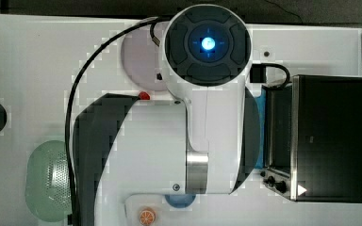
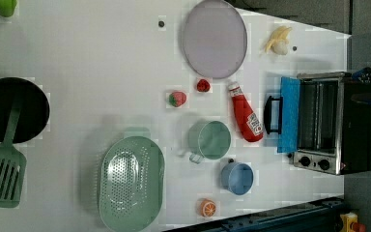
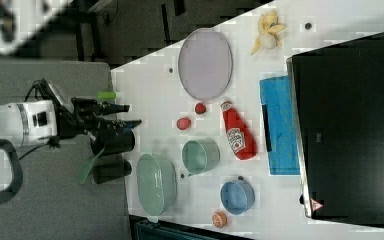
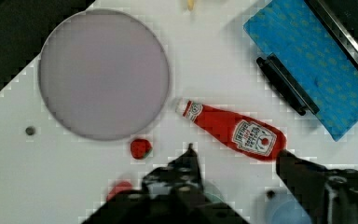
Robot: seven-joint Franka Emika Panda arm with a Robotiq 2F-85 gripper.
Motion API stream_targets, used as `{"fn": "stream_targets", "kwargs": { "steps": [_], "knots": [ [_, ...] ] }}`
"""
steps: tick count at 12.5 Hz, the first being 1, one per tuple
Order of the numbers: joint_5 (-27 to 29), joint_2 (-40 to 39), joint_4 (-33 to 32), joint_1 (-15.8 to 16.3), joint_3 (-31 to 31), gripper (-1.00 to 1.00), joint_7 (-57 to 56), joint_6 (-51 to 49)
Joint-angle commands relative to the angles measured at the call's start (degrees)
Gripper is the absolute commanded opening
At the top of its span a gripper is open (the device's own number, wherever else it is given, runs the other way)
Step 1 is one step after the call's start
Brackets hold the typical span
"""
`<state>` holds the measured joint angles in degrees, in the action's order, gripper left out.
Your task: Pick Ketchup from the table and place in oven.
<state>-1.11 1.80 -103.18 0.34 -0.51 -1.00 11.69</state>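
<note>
Beyond open tool point(image 4: 235, 156), seemingly apart: Ketchup point(image 4: 233, 130)

A pale purple plate point(image 2: 214, 38) lies near one long edge of the table. Just beside it are two small strawberries point(image 2: 203, 85) point(image 2: 177, 98). A peeled banana point(image 2: 278, 40) sits near a corner. A green cup point(image 2: 209, 140), a blue cup point(image 2: 237, 178) and an orange half point(image 2: 207, 208) stand towards the opposite edge, beside a green colander point(image 2: 131, 181). A black pan point(image 2: 12, 109) holds a green spatula point(image 2: 2, 169)
</note>
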Motion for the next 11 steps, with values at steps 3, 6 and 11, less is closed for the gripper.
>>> {"fn": "stream_targets", "kwargs": {
  "steps": [3, 6, 11],
  "knots": [
    [0.0, 26.0, -13.0, -1.7, -0.6, 0.99, 7.6, -10.8],
    [0.0, 25.1, -14.3, -1.7, -0.6, 1.0, 6.1, -10.0],
    [0.0, 18.6, -22.3, -1.7, -0.7, 1.0, -8.9, -1.2]
  ]
}}
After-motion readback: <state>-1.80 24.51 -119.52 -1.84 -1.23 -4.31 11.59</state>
